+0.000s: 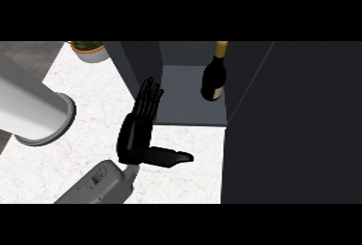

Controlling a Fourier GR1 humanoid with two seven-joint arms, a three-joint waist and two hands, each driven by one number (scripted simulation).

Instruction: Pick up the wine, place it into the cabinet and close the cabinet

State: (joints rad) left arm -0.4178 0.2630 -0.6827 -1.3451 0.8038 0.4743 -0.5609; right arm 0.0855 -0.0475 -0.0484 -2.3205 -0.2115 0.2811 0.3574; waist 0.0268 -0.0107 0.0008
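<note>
Standing upright inside the cabinet (191, 107), the wine (214, 76) sits ahead and to the right of the left hand (138, 127), well apart from it, long axis vertical, neck up. Left hand holds nothing: fingers straight, pointing at the open compartment's left wall, thumb stuck out right. Right hand not visible. Placing looks done; closing is next, so the dark door panel (297, 119) right of the hand matters most.
</note>
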